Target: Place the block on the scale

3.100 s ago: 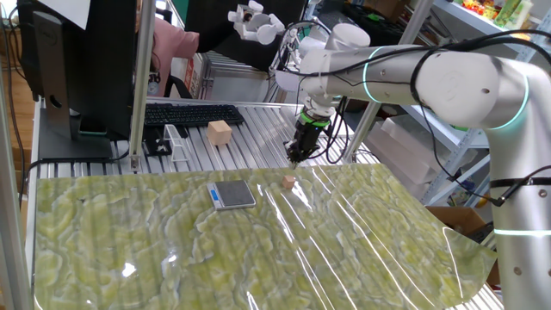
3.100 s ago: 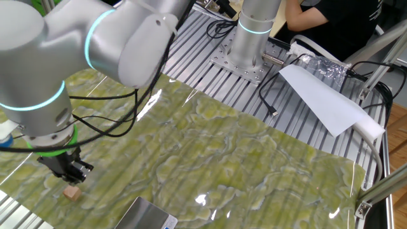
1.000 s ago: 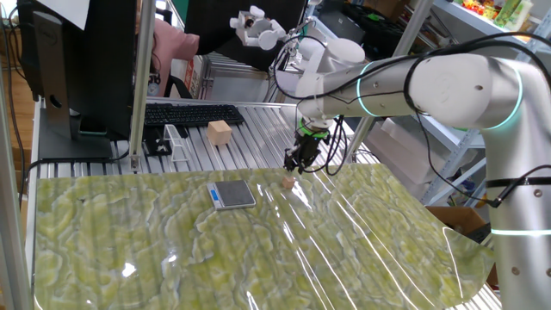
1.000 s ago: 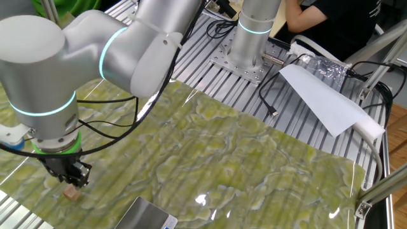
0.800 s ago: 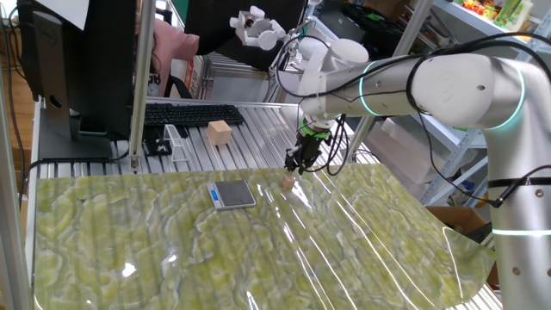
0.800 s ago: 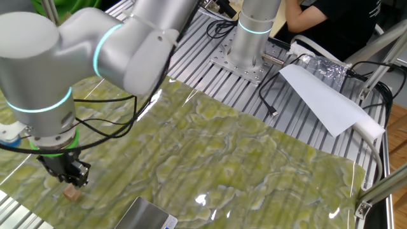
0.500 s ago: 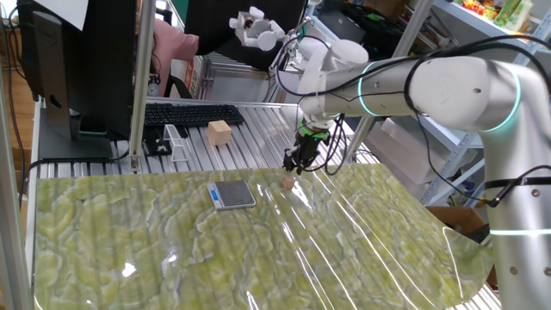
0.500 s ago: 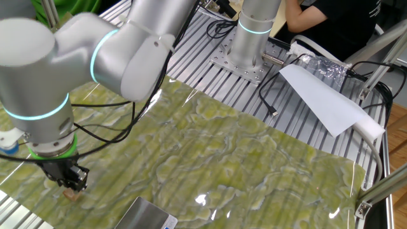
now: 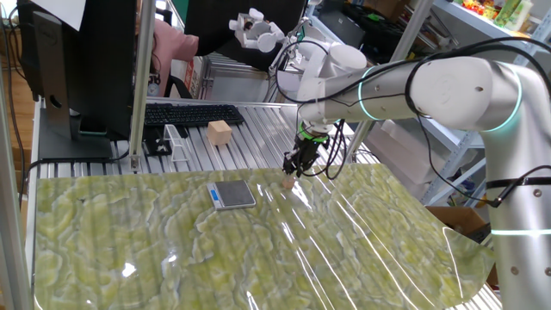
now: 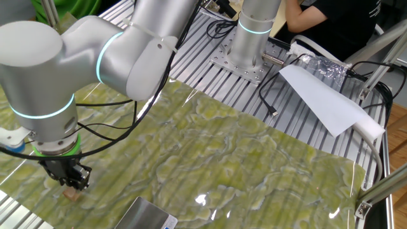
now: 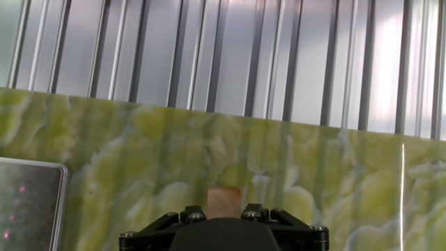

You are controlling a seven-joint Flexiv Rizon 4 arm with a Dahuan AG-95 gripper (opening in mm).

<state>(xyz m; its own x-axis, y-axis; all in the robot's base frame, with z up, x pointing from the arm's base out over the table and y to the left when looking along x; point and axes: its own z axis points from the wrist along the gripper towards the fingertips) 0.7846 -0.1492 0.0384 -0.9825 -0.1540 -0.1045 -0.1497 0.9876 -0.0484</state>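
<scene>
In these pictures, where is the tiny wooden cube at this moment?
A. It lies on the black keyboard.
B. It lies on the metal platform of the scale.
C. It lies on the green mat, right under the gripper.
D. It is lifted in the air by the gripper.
C: the tiny wooden cube rests on the green mat just below the gripper, while the platform of the scale beside it bears nothing.

Arm bent over the table, wrist vertical, pincer (image 9: 294, 170) pointing straight down, jaws partly apart
</scene>
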